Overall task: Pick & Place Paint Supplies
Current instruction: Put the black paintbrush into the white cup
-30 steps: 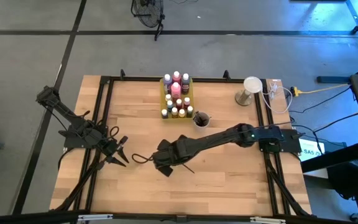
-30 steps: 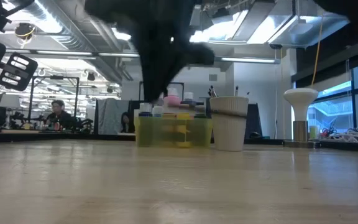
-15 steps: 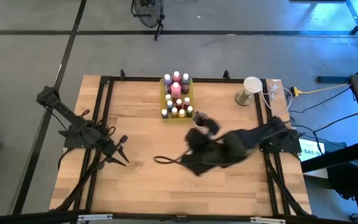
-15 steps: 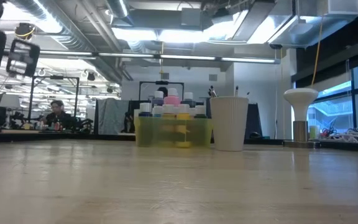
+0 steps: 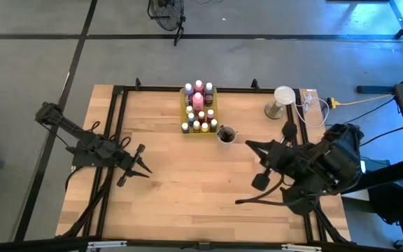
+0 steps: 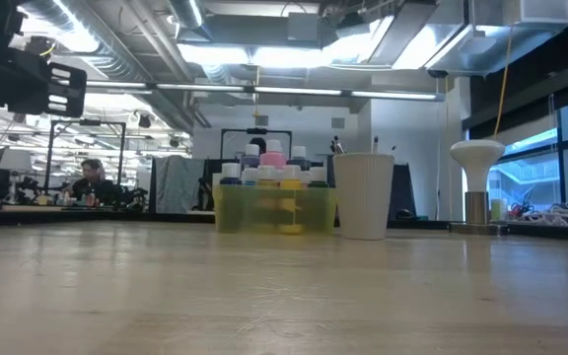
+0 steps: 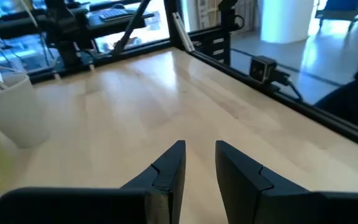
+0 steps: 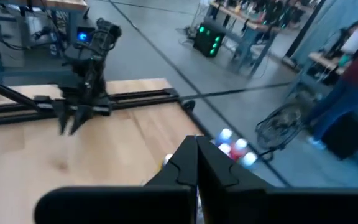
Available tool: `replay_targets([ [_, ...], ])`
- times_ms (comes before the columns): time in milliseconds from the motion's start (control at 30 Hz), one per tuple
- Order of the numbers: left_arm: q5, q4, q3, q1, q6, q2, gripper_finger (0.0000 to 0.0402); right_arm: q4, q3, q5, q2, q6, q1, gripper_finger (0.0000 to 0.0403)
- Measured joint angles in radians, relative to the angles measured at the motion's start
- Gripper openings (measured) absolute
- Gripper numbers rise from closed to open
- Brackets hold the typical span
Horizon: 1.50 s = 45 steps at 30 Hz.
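Several small paint bottles (image 5: 198,112) with pink, white and yellow caps stand in a translucent yellow tray (image 5: 185,93) at the far middle of the table. They show in the low view too (image 6: 269,168). Beside the tray, a pale cup (image 5: 226,134) holds thin dark brushes (image 6: 338,146). My right gripper (image 5: 250,145) hangs high over the table's right part, shut, pointing toward the far left. Nothing shows between its fingers (image 8: 185,163). My left gripper (image 5: 143,171) stays low near the left edge, open and holding nothing (image 7: 199,154).
A white stand with a round top (image 5: 282,100) and loose cables (image 5: 315,105) sit at the far right corner. Black rails (image 5: 114,140) run along the table's left and right sides. Bare wood lies between the two grippers.
My right gripper has risen from low over the table's middle and swung toward the right edge, turning as it went. It has left the low view. My left gripper has rolled about its own line and shifted slightly toward the far side.
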<state>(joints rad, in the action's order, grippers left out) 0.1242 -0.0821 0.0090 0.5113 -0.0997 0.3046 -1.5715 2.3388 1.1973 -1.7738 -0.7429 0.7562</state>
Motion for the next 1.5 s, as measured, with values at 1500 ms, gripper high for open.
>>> replay_targets([
  [1500, -0.223, 0.161, 0.038, -0.490, 0.112, -0.255, 0.0084, 0.001, -0.544, 0.085, 0.508, -0.026, -0.033, 0.0000],
])
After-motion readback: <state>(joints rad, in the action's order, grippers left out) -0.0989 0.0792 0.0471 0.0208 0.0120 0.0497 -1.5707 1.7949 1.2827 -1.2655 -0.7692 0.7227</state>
